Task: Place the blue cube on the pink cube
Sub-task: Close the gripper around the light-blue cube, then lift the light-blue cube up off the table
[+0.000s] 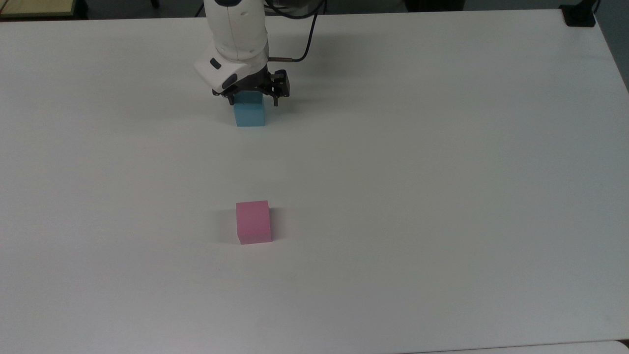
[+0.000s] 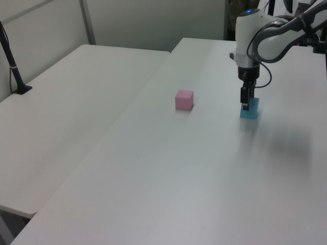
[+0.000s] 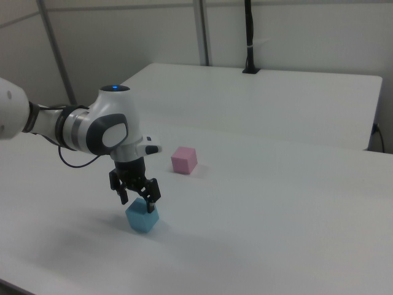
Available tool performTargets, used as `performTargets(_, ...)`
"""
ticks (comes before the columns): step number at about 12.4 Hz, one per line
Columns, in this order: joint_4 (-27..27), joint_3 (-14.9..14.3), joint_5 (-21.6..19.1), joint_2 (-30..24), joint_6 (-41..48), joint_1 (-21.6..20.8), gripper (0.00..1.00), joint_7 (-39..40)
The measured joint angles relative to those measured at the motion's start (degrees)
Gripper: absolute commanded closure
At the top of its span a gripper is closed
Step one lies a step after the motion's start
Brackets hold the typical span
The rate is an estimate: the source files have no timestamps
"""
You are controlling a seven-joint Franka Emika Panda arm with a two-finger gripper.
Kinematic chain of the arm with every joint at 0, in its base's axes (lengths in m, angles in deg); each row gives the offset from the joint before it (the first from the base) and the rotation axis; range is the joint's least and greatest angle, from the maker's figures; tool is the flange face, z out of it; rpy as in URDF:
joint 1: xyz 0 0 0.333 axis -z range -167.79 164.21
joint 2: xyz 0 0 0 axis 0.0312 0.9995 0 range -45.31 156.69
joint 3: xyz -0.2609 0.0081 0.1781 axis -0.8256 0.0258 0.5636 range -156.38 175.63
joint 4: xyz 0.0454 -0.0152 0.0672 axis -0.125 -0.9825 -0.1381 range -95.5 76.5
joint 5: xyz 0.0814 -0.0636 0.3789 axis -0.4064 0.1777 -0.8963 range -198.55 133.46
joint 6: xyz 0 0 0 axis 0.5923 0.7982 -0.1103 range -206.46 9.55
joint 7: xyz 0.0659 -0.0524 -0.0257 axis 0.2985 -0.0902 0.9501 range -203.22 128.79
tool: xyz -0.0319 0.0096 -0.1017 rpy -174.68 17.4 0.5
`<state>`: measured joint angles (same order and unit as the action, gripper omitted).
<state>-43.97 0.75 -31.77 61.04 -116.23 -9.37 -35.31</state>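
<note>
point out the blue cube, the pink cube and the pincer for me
blue cube [image 1: 250, 116]: top view, on its front face below the pincer.
pink cube [image 1: 253, 222]: top view, middle of its visible faces.
pincer [image 1: 251, 99]: top view, midway between its two fingertips, which flank the blue cube's top.
</note>
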Motion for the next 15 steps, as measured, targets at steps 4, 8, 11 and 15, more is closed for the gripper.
performTargets(4,-0.2,0.0,0.7,1.7,-0.5,0.0,0.52,0.0)
performTargets(8,-0.2,-0.1,1.8,1.6,-0.5,0.1,0.59,1.4)
performTargets(11,2.7,-0.3,1.8,-1.2,5.1,0.6,0.59,2.5)
performTargets(15,10.9,-0.4,1.8,-5.2,16.7,0.8,0.59,3.2)
